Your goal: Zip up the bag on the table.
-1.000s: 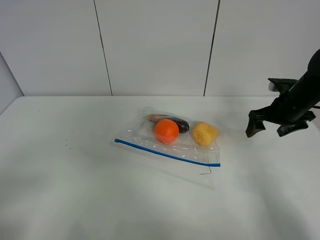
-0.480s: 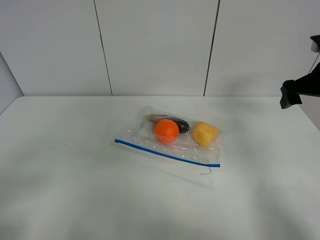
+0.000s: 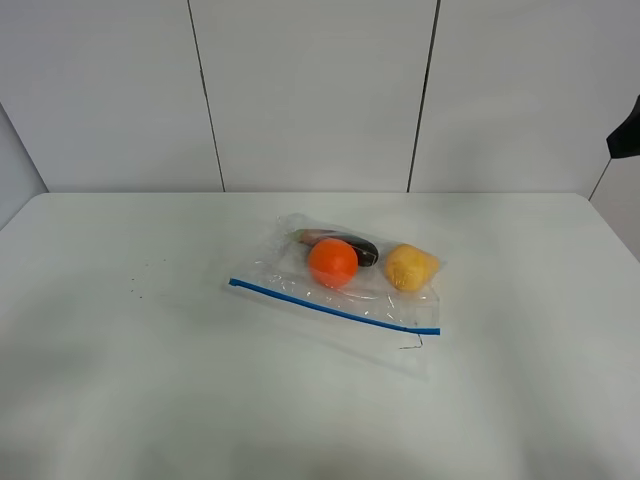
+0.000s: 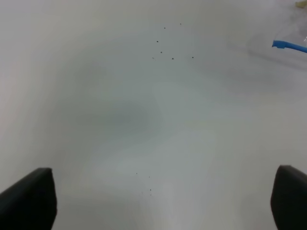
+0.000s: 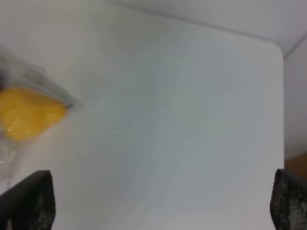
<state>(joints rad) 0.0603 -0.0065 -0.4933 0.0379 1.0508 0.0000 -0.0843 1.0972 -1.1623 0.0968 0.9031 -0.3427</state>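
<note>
Bag (image 3: 345, 275) lies flat mid-table (image 3: 120, 400), blue zip strip (image 3: 333, 308) along near edge, facing robot; likely placed so for access from both ends. Orange (image 3: 333, 262), yellow fruit (image 3: 410, 267), dark eggplant-like item (image 3: 350, 245) show through plastic.

Left gripper (image 4: 158, 201): jaws spread wide, empty, above bare table near zip strip end.

Right gripper (image 5: 158, 203): jaws spread, empty, off bag's yellow-fruit end.

Exterior high view: whole bag, no grippers in clear sight. Whether zip is sealed: cannot tell.

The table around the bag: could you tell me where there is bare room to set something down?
The table is bare left of the bag, along the near edge, and right of it. Only the middle, under the bag, is taken.
</note>
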